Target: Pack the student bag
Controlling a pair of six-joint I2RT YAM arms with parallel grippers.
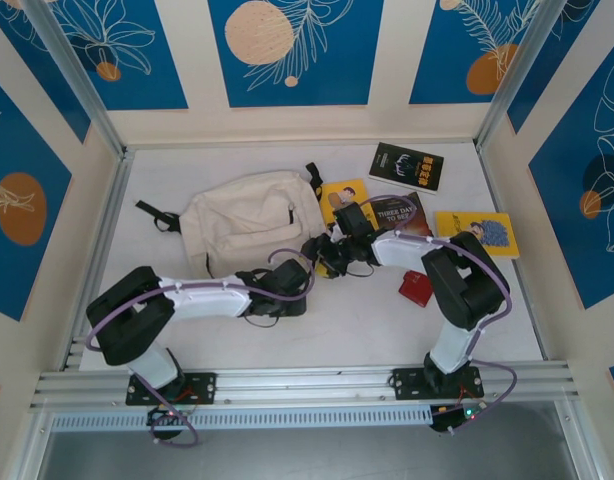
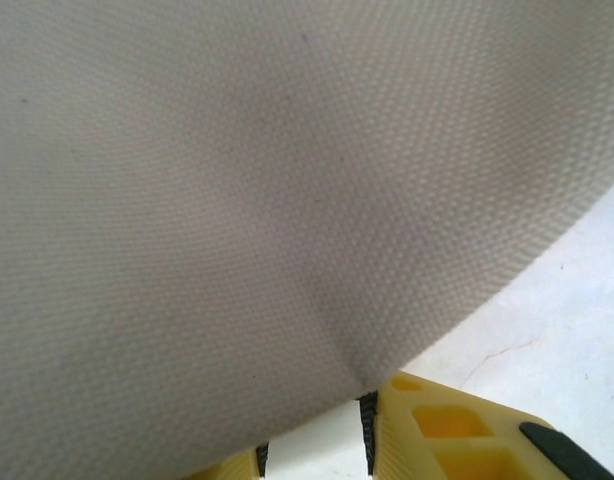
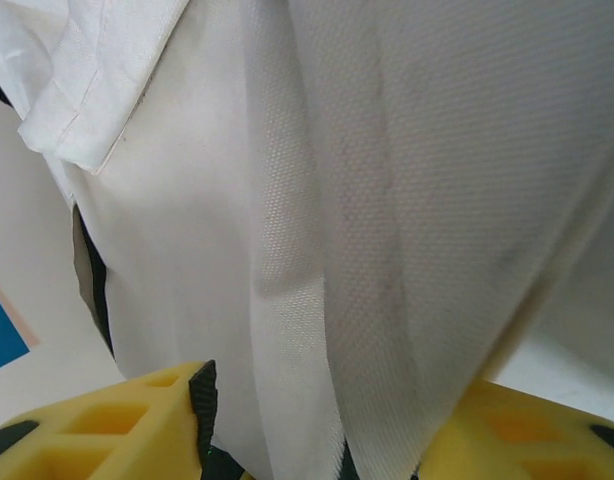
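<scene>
The student bag (image 1: 249,220) is cream, fine-woven canvas with black straps. At its three o'clock lie a yellow book (image 1: 345,192), a dark brown book (image 1: 405,212) and a red object (image 1: 416,288) on the white counter (image 1: 357,330). Blue wall panels (image 1: 292,50) bear white leaf lines and peach discs. The fingers (image 3: 107,435) are yellow.

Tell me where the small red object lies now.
In the top external view, the small red object lies on the right half of the table, just left of the right arm and on the near side of the dark book.

Cream canvas student bag (image 1: 249,222), lying slumped
</scene>
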